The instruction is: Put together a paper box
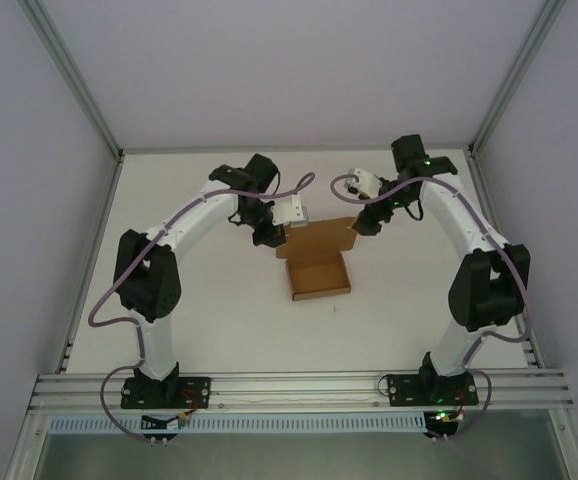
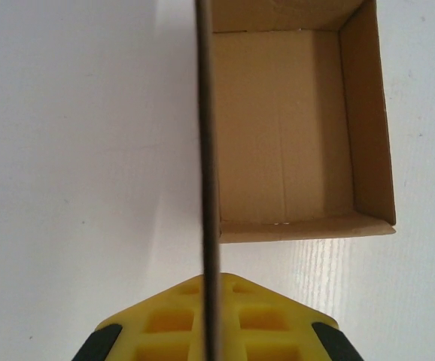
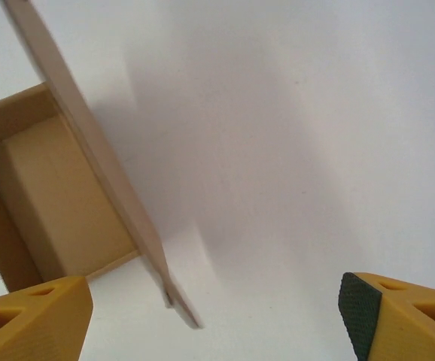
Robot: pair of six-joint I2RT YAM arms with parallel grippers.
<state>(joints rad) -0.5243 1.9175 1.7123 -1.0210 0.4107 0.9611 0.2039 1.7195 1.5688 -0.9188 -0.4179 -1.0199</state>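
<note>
"So, what's the left gripper (image 2: pixel 210 304) doing?"

"Clamped tight on the lid (image 2: pixel 206 150). Its wrist view has the card edge-on, running straight down into the closed yellow fingers (image 2: pixel 165 323)."

"And the right gripper (image 3: pixel 214 304)?"

"Spread wide, holding nothing. The lid's free corner hangs in the gap ahead of it and touches neither finger, as far as I can tell."

"Where's the box (image 1: pixel 319 278)?"

"On the table (image 1: pixel 189 330), in the middle, between the two arms and a little nearer their bases than the grippers are. The lid is raised from its far edge, and both grippers are up at that end."

"How far along would you say it is?"

"Well past halfway, I'd judge. The tray is formed: floor flat, walls (image 2: pixel 368 120) standing on every side I can see, corners looking square. Nothing lies inside."

"What's left, then?"

"The closing, most likely. The lid has to fold down over the tray, and whatever tabs it carries must tuck in behind the near wall. I can't make those tabs out, because the card is too thin edge-on."

"Any worry?"

"With one gripper on the lid and nothing pinning the tray, the tray could slide when the lid comes down."
</note>
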